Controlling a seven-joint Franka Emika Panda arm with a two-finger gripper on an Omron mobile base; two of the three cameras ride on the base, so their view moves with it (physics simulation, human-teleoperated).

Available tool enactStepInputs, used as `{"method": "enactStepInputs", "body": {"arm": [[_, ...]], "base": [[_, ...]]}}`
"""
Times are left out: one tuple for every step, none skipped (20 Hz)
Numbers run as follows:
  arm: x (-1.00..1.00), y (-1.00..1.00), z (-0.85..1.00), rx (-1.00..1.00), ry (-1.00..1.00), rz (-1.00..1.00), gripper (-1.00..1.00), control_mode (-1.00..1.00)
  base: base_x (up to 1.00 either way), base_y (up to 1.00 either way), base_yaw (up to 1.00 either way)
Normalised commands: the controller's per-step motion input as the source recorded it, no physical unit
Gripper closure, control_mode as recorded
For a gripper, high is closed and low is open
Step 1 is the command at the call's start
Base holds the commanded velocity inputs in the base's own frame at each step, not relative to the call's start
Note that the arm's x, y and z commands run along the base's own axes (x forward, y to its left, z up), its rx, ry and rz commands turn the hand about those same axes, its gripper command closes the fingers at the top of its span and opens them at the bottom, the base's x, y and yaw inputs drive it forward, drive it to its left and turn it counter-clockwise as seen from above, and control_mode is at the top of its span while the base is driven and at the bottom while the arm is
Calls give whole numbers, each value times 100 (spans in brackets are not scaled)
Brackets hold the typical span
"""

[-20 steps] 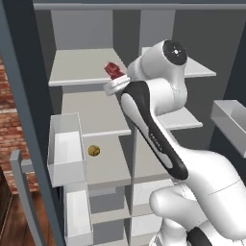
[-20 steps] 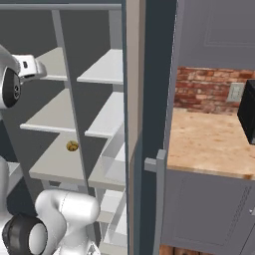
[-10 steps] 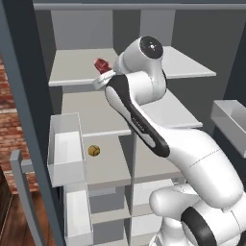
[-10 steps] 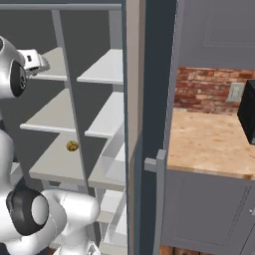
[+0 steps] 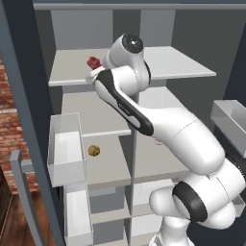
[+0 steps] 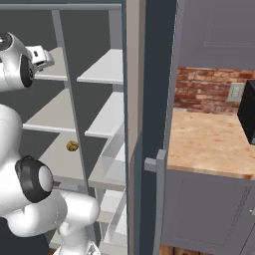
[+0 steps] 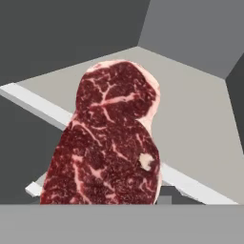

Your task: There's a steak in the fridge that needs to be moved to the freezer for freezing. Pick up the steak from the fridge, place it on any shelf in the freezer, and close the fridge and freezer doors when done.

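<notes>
The steak [image 5: 92, 62], a dark red marbled slab, hangs at the front edge of the freezer's upper shelf [image 5: 69, 72], on the left-hand half of the unit. My gripper [image 5: 94, 68] is shut on it from below and to the right, with the arm bent high in front of the divider. In the hand view the steak [image 7: 112, 143] stands large and upright and hides my fingertips. The pale grey shelf [image 7: 195, 119] and its white front lip lie below and behind it. In the right base view my gripper [image 6: 45, 56] points toward that top shelf. Both doors stand open.
A round golden-brown lump [image 5: 94, 150] [image 6: 72, 146] rests on a lower freezer shelf. White bins [image 5: 65, 149] line the open freezer door at left, and another bin [image 5: 230, 117] is on the fridge door at right. The fridge door's edge [image 6: 134, 124] stands beside a wooden counter [image 6: 214, 144].
My arm has swung left with the steak, from near the centre divider to the front of the freezer's upper shelf. The base and both doors have not moved.
</notes>
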Motion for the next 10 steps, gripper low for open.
{"method": "enactStepInputs", "body": {"arm": [[56,15,-11,-6,1,0,100,-100],[57,14,-9,-5,0,0,100,-100],[60,18,-4,-6,0,0,100,-100],[61,21,0,-6,2,0,100,-100],[61,14,0,-4,3,0,100,-100],[60,11,0,-3,4,0,100,-100],[60,6,0,-3,5,0,100,-100],[61,5,-3,-3,5,0,100,-100],[58,5,-6,-3,5,0,100,-100],[56,7,-11,-4,6,0,100,-100]], "base": [[0,0,0],[0,0,0],[0,0,0],[0,0,0],[0,0,0],[0,0,0],[0,0,0],[0,0,0],[0,0,0],[0,0,0]]}}
